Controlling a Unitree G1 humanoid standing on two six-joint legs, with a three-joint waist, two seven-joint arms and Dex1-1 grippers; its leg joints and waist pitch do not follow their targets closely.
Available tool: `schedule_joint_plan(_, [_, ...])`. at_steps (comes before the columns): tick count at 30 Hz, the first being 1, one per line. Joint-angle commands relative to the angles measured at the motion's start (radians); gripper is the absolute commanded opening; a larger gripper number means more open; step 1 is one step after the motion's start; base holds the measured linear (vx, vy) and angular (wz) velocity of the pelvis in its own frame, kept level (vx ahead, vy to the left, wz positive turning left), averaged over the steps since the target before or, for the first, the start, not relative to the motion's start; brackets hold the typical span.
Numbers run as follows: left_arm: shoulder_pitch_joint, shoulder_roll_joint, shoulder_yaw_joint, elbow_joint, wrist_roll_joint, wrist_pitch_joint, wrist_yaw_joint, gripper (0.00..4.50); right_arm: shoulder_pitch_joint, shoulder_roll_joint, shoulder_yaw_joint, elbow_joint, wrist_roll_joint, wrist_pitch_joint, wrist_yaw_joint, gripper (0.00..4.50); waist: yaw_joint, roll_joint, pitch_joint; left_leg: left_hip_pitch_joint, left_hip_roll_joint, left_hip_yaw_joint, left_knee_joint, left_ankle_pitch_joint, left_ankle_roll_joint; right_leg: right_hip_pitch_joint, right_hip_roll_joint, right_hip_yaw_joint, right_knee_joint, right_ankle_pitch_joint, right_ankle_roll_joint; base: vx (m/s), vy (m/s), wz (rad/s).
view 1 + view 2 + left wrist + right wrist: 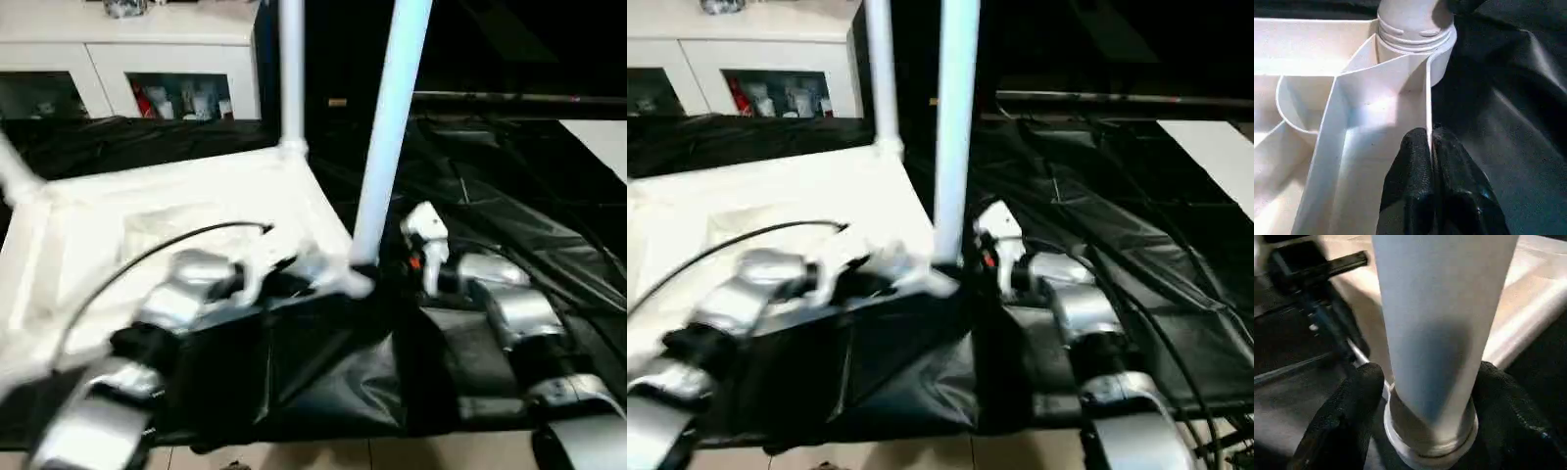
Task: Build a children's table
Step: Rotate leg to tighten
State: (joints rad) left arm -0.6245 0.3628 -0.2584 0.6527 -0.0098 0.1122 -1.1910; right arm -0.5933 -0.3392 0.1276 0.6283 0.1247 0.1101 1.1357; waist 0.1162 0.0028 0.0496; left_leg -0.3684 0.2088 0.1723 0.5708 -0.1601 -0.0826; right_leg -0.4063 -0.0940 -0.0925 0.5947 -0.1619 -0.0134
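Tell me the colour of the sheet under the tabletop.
Black: the crinkled plastic sheet shows best in the right eye view.

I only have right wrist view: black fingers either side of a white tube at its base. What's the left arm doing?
Observer: The left gripper is pinched shut on the tabletop's side wall, just below that corner.
Operator: Is the leg seated?
Observer: Its threaded end sits in the corner socket; how deep, I cannot tell.
Operator: Other legs?
Observer: One more leg stands upright at the far corner, and another leans at the left corner.
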Motion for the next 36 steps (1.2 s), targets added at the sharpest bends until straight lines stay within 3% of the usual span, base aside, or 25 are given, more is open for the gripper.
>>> schedule_joint_plan(1, [0.009,0.002,-0.008,-0.063,-0.047,0.017,-0.068,0.0,0.011,-0.016,0.04,-0.049,0.021,0.018,0.088,2.93,0.005,-0.002,-0.069,0.011,0.026,0.002,-0.061,-0.246,0.05,0.057,-0.053,0.044,-0.056,-0.199,-0.234,0.0,0.0,0.0])
schedule_joint_plan(8, [0.032,0.029,-0.005,-0.097,-0.071,0.027,-0.121,0.0,0.017,-0.03,0.048,-0.069,0.045,0.059,0.156,2.55,0.013,-0.001,-0.067,0.012,0.025,0.003,-0.063,-0.264,0.036,0.053,-0.054,0.045,-0.062,-0.25,-0.219,0.0,0.0,0.0])
schedule_joint_plan(10, [0.033,0.028,-0.005,-0.1,-0.071,0.028,-0.122,0.0,0.018,-0.027,0.048,-0.069,0.046,0.061,0.16,2.19,0.014,-0.003,-0.067,0.012,0.025,0.002,-0.063,-0.261,0.035,0.054,-0.054,0.045,-0.062,-0.25,-0.217,0.0,0.0,0.0])
schedule_joint_plan(18, [0.045,0.02,0.005,-0.123,-0.073,0.056,-0.109,0.0,0.028,0.003,0.039,-0.058,0.059,0.091,0.111,1.99,0.021,-0.006,-0.069,0.012,0.025,0.003,-0.061,-0.233,0.036,0.053,-0.054,0.046,-0.058,-0.23,-0.215,0.0,0.0,0.0])
schedule_joint_plan(20, [0.036,0.006,0.011,-0.1,-0.054,0.068,-0.052,0.0,0.025,0.021,0.028,-0.027,0.036,0.089,0.038,1.99,0.018,-0.006,-0.067,0.013,0.023,0.002,-0.063,-0.249,0.025,0.051,-0.056,0.046,-0.062,-0.261,-0.207,0.0,0.0,0.0])
schedule_joint_plan(24, [-0.017,-0.059,0.033,0.007,0.012,0.079,0.17,0.0,0.001,0.098,-0.016,0.093,-0.044,0.064,-0.296,1.98,0.001,-0.012,-0.062,0.013,0.018,-0.003,-0.068,-0.284,-0.006,0.051,-0.057,0.044,-0.075,-0.371,-0.166,0.0,0.0,0.0])
schedule_joint_plan(26, [-0.021,-0.064,0.034,0.015,0.016,0.082,0.188,0.0,0.0,0.105,-0.021,0.099,-0.046,0.067,-0.319,1.98,-0.005,-0.012,-0.059,0.02,0.016,-0.003,-0.069,-0.317,-0.011,0.045,-0.058,0.043,-0.085,-0.431,-0.144,0.0,0.0,0.0])
schedule_joint_plan(27, [-0.069,-0.13,0.055,0.089,0.046,0.119,0.373,0.0,-0.01,0.187,-0.072,0.134,-0.046,0.104,-0.538,1.96,-0.008,-0.009,-0.058,0.018,0.017,-0.004,-0.07,-0.319,-0.01,0.045,-0.058,0.044,-0.087,-0.445,-0.134,0.0,0.0,0.0])
schedule_joint_plan(28, [-0.086,-0.155,0.063,0.114,0.053,0.132,0.44,0.0,-0.014,0.217,-0.09,0.144,-0.043,0.118,-0.609,1.96,-0.011,-0.007,-0.054,0.024,0.017,-0.002,-0.07,-0.337,-0.017,0.036,-0.055,0.045,-0.092,-0.466,-0.132,0.0,0.0,0.0])
schedule_joint_plan(29, [-0.099,-0.173,0.065,0.131,0.058,0.138,0.48,0.0,-0.018,0.24,-0.099,0.152,-0.043,0.123,-0.66,1.96,-0.015,-0.009,-0.054,0.029,0.012,-0.008,-0.07,-0.363,-0.032,0.038,-0.056,0.038,-0.096,-0.527,-0.112,0.0,0.0,0.0])
schedule_joint_plan(30, [-0.113,-0.201,0.063,0.154,0.065,0.137,0.528,0.0,-0.025,0.273,-0.1,0.163,-0.046,0.117,-0.706,1.96,-0.012,-0.008,-0.058,0.027,0.01,-0.01,-0.07,-0.362,-0.027,0.042,-0.06,0.036,-0.102,-0.549,-0.091,0.0,0.0,0.0])
schedule_joint_plan(32, [-0.124,-0.222,0.058,0.169,0.07,0.134,0.553,0.0,-0.031,0.301,-0.089,0.166,-0.051,0.103,-0.719,1.96,-0.014,-0.007,-0.056,0.029,0.011,-0.01,-0.071,-0.373,-0.017,0.038,-0.059,0.037,-0.108,-0.554,-0.081,0.0,0.0,0.0])
schedule_joint_plan(36, [-0.138,-0.252,0.047,0.189,0.082,0.1,0.553,0.0,-0.039,0.339,-0.044,0.16,-0.076,0.038,-0.681,1.96,-0.013,-0.007,-0.058,0.025,0.01,-0.009,-0.073,-0.379,-0.004,0.039,-0.057,0.037,-0.109,-0.523,-0.079,0.0,0.0,0.0])
